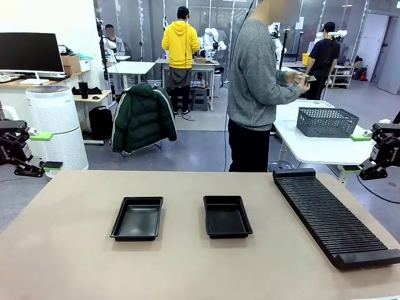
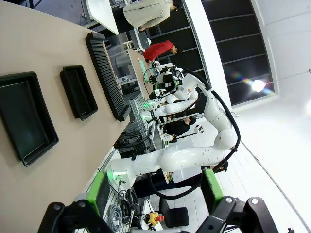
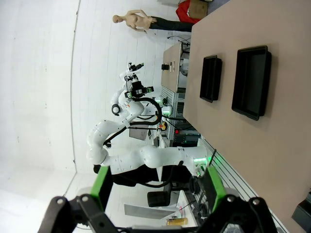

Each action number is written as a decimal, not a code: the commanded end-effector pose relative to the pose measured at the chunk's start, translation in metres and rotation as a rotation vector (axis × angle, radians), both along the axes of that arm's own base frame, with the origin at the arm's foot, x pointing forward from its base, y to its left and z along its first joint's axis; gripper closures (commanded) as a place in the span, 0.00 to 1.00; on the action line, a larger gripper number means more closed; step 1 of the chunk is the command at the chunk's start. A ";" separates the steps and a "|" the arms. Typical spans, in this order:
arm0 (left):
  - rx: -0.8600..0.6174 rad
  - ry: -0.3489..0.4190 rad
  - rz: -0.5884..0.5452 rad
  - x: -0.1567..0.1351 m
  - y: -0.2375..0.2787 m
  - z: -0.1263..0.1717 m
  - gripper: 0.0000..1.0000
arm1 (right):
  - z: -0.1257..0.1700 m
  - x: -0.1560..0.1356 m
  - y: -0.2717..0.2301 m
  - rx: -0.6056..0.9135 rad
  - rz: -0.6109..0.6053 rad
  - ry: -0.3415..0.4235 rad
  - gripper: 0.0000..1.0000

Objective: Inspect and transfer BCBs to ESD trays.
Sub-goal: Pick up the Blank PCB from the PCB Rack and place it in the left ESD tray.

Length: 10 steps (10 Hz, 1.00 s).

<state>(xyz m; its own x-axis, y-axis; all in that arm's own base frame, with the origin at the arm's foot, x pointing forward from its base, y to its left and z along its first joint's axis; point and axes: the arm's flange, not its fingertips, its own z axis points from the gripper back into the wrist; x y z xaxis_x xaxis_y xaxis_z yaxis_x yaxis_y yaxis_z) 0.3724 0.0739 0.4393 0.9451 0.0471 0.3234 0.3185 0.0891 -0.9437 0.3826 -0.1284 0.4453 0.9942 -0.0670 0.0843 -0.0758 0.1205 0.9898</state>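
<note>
Two black ESD trays lie side by side on the tan table, the left tray (image 1: 137, 217) and the right tray (image 1: 227, 215), both with bare floors. They also show in the left wrist view (image 2: 26, 119) (image 2: 80, 92) and the right wrist view (image 3: 251, 82) (image 3: 210, 77). My left gripper (image 1: 45, 150) hangs open off the table's left edge, with nothing between its fingers (image 2: 99, 191). My right gripper (image 1: 357, 153) stands open off the right edge, its green pads (image 3: 214, 187) wide apart. The BCBs are out of view.
A long black ribbed rack (image 1: 334, 215) lies along the table's right side. A person (image 1: 256, 81) in a grey sweater stands at the far side, turned right, hands on something too small to tell. A grey basket (image 1: 327, 121) sits on a white table behind.
</note>
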 end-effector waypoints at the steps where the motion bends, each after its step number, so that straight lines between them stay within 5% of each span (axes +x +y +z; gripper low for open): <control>1: -0.001 0.001 -0.001 0.000 -0.001 0.001 0.00 | 0.000 0.000 0.000 0.001 -0.001 0.000 0.00; 10: -0.001 0.001 -0.001 0.000 -0.001 0.001 0.00 | 0.000 0.000 0.000 0.001 -0.001 0.000 0.00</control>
<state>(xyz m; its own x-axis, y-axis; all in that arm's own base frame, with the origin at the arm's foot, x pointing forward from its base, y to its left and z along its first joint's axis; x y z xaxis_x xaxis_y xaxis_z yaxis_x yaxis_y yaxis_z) 0.3724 0.0739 0.4393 0.9451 0.0471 0.3234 0.3185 0.0891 -0.9437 0.3826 -0.1284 0.4453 0.9942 -0.0669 0.0843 -0.0758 0.1205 0.9898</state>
